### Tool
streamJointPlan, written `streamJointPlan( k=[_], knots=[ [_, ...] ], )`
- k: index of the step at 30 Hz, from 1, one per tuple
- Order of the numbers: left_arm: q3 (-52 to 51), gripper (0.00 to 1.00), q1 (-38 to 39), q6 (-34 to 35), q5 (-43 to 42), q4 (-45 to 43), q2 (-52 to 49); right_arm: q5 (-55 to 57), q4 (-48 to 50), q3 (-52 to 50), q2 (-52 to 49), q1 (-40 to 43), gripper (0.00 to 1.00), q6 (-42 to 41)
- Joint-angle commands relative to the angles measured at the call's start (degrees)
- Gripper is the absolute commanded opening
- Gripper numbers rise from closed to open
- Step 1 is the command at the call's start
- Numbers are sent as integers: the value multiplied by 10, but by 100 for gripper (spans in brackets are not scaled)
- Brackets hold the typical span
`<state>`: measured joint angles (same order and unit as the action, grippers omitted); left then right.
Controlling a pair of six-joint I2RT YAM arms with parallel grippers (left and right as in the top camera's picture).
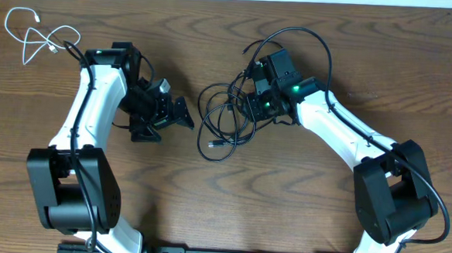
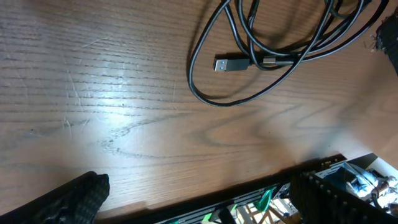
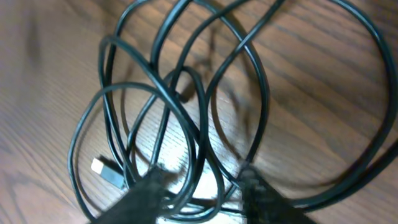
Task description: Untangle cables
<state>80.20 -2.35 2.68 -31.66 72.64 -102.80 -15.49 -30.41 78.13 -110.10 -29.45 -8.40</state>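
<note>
Two black cables point(image 1: 226, 119) lie looped over each other in a tangle at mid-table. The same black cables point(image 2: 273, 50) lie in the upper right of the left wrist view, and a silver plug end point(image 2: 230, 64) points left. My right gripper point(image 1: 249, 104) is down on the tangle's right side. In the right wrist view, the right gripper point(image 3: 199, 183) has its fingers partly drawn together, with strands of the black cables point(image 3: 186, 93) running between them and a gap still showing. My left gripper point(image 1: 168, 122) stands open to the left of the tangle, holding nothing. The white cable point(image 1: 37, 35) lies apart at the far left.
The table's front edge and the green-and-black base rail point(image 2: 267, 202) run along the bottom of the left wrist view. Thick black arm cables point(image 1: 293, 37) arch over the right arm. Bare wood point(image 1: 169, 185) lies between the tangle and the near edge.
</note>
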Motion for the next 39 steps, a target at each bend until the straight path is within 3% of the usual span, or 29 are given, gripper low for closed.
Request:
streamJointPlan(
  k=[1, 11, 29, 37, 39],
  knots=[
    [-1, 98, 4, 10, -7, -3, 4, 6, -4, 0, 2, -7, 29, -9],
    [-1, 98, 6, 10, -7, -5, 4, 6, -10, -2, 2, -17, 31, -66],
    [-1, 98, 6, 10, -7, -17, 4, 49, -11, -2, -25, -34, 23, -128],
    [-1, 98, 6, 10, -7, -18, 4, 46, -2, -2, -25, -38, 3, -128],
    [-1, 98, 6, 10, -7, -18, 4, 44, 1, -2, -25, -38, 2, -128]
  ],
)
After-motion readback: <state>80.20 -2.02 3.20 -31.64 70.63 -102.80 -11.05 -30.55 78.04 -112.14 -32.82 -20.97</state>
